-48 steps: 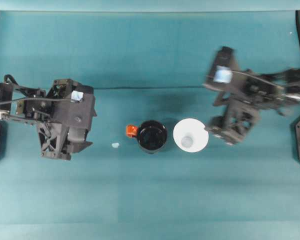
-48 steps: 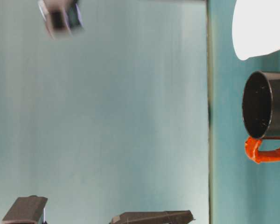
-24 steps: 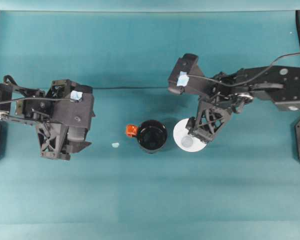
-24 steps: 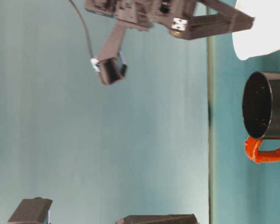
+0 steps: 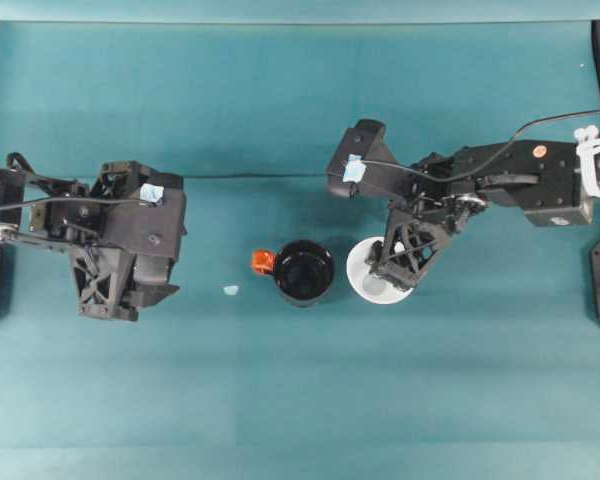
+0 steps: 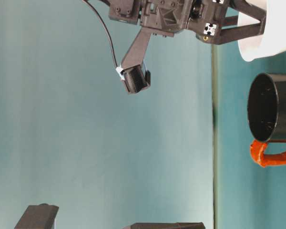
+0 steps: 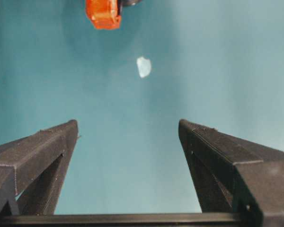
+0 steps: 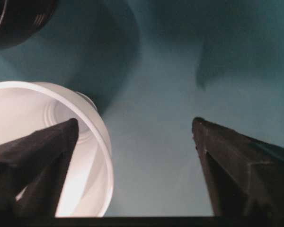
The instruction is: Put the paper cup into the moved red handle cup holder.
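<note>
While the paper cup stands upright on the teal surface, just beside the red handle cup holder on the side away from the holder's handle, the right end effector hangs over the cup's rim. In the right wrist view its two dark fingers are spread wide: one reaches down over the cup's open mouth, while the other stands over bare surface outside the cup wall, so the near rim of the cup lies between them. Whether either finger touches the paper cannot be told from these views.

The holder is a glossy black round vessel with its open mouth up and its orange-red handle pointing toward the left arm. It stands close to the cup (a narrow strip of teal shows between them from overhead). From table level the holder and the cup's white wall stand side by side.

The left end effector is well apart from both, off toward the left edge. Its fingers are spread wide over bare surface with nothing between them. A small pale scrap lies on the surface between that end effector and the holder's handle, near the handle.
</note>
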`<state>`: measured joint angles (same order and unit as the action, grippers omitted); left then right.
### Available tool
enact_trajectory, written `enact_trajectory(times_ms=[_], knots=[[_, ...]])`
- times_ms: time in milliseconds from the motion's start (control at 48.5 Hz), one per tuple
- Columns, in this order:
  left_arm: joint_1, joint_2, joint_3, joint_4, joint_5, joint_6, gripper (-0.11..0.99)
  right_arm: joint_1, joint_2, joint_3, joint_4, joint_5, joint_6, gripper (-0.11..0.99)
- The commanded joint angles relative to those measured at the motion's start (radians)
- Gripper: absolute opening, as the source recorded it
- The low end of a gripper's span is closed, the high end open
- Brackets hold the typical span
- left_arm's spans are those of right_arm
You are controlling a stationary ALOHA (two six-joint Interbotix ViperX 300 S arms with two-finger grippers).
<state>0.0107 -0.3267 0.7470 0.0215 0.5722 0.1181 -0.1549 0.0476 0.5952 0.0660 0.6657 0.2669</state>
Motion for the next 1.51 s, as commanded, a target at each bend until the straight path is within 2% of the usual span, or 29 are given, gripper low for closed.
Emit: enact_trajectory(times_ms=[0, 103, 186, 247, 351, 433, 536, 619, 887, 1010, 1155, 1299, 1485], knots=[[-0.002, -0.006, -0.008, 0.002, -0.006, -0.002, 0.94, 0.005, -0.005, -0.014, 0.003, -0.002, 0.011, 0.52], [-0.002, -0.006, -0.006, 0.002, -0.006, -0.002, 0.94, 0.014, -0.003, -0.015, 0.005, -0.002, 0.014, 0.23], [-0.002, -0.008, -0.006, 0.002, -0.006, -0.002, 0.93, 0.014, -0.003, -0.017, 0.006, -0.003, 0.031, 0.06], [-0.002, -0.006, -0.008, 0.002, -0.006, -0.002, 0.94, 0.014, -0.003, -0.017, 0.008, -0.003, 0.051, -0.02], [-0.002, -0.006, -0.008, 0.002, -0.011, -0.002, 0.93, 0.014, -0.002, -0.017, 0.008, -0.002, 0.081, -0.09], [-0.002, -0.006, -0.008, 0.002, -0.02, -0.002, 0.94, 0.018, -0.005, -0.018, 0.008, 0.005, 0.092, -0.1], [-0.002, -0.006, -0.006, 0.002, -0.023, -0.002, 0.93, 0.021, -0.023, -0.037, 0.021, 0.046, 0.098, -0.1], [-0.002, -0.006, -0.008, 0.002, -0.023, -0.002, 0.93, 0.021, -0.049, -0.067, 0.025, 0.106, 0.097, -0.1], [-0.018, -0.008, -0.006, 0.002, -0.025, -0.002, 0.93, 0.018, -0.141, -0.255, 0.025, 0.333, 0.097, -0.11], [-0.02, -0.009, -0.003, 0.002, -0.023, -0.002, 0.93, 0.021, -0.132, -0.333, 0.026, 0.393, 0.097, -0.11], [-0.021, -0.012, 0.002, 0.002, -0.023, -0.002, 0.93, 0.031, -0.091, -0.405, 0.028, 0.414, 0.097, -0.11], [-0.02, -0.012, 0.002, 0.002, -0.023, -0.002, 0.93, 0.029, -0.041, -0.476, 0.023, 0.405, 0.091, -0.11], [-0.021, -0.012, 0.002, 0.002, -0.023, -0.002, 0.93, 0.031, 0.005, -0.515, 0.02, 0.377, 0.092, -0.11]])
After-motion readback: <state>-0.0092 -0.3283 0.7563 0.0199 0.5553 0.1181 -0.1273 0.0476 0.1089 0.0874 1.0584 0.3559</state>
